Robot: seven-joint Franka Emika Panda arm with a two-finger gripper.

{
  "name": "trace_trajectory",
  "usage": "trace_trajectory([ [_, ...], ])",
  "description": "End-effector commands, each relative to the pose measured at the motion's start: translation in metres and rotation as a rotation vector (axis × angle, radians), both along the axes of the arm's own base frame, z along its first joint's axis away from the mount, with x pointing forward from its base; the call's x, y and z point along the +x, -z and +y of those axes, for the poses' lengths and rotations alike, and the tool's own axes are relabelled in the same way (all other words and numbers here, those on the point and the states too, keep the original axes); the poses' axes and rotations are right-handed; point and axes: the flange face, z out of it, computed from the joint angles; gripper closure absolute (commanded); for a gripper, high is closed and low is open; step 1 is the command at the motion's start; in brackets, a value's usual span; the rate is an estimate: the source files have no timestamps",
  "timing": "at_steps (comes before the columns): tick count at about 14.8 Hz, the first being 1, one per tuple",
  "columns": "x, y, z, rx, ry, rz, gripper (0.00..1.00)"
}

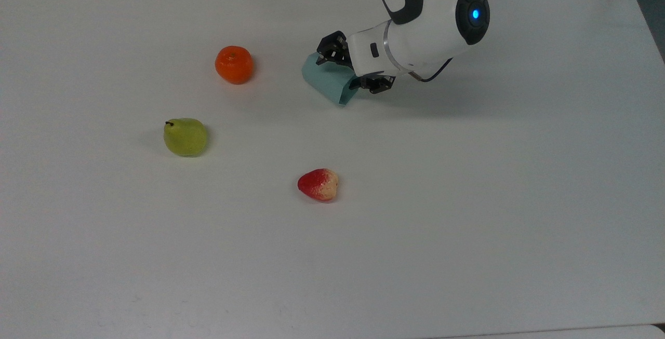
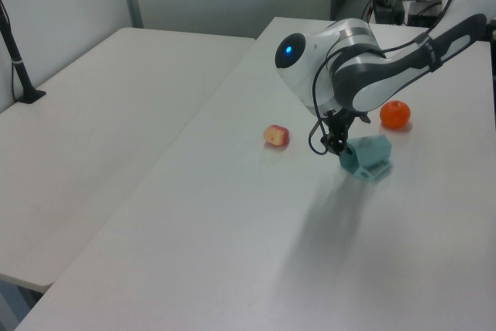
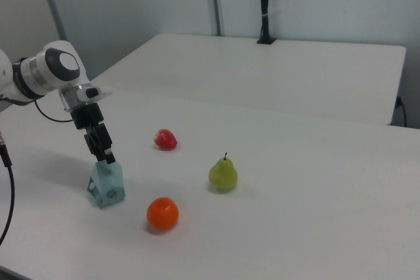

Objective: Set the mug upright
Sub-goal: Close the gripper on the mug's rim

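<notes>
— Three fruits and one mug point(image 1: 328, 80) were on the white counter point(image 1: 467, 199). The mug lay on its side, pale teal, faceted, its open rim toward the top view's lower right.

— Where was the arm?

— Its gripper point(image 1: 353, 71) was down at the mug's rim end. In the top view one of the fingers point(image 1: 330, 53) sat at the mug's upper edge and the other by its lower rim corner, so they were spread across it. I couldn't tell if they touched it.

— And the fruit?

— An orange point(image 1: 234, 64) near the mug on the top view's left, a pear point(image 1: 185, 136) further down, a strawberry point(image 1: 318, 184) well apart below the mug.

— Any writing?

— None I could read. A blue light point(image 1: 475, 14) glowed on the arm.
</notes>
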Motion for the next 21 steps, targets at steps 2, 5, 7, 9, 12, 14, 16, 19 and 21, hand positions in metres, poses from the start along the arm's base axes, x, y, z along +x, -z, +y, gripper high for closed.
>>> trace_trajectory([
  [2, -0.007, 0.019, -0.005, -0.051, 0.033, 0.074, 0.18],
  [5, -0.009, 0.045, -0.007, -0.072, 0.022, 0.113, 0.30],
  [7, -0.008, 0.045, -0.008, -0.069, 0.022, 0.115, 0.45],
  [9, -0.008, 0.044, -0.009, -0.054, -0.006, 0.144, 0.58],
  [12, -0.015, 0.035, -0.015, -0.034, -0.086, 0.267, 0.73],
  [14, -0.020, 0.019, -0.018, 0.003, -0.173, 0.353, 0.81],
  [16, -0.020, 0.010, -0.022, 0.020, -0.206, 0.385, 0.85],
  [19, -0.018, -0.014, -0.031, 0.095, -0.256, 0.402, 0.92],
  [21, -0.018, -0.016, -0.031, 0.110, -0.284, 0.413, 1.00],
])
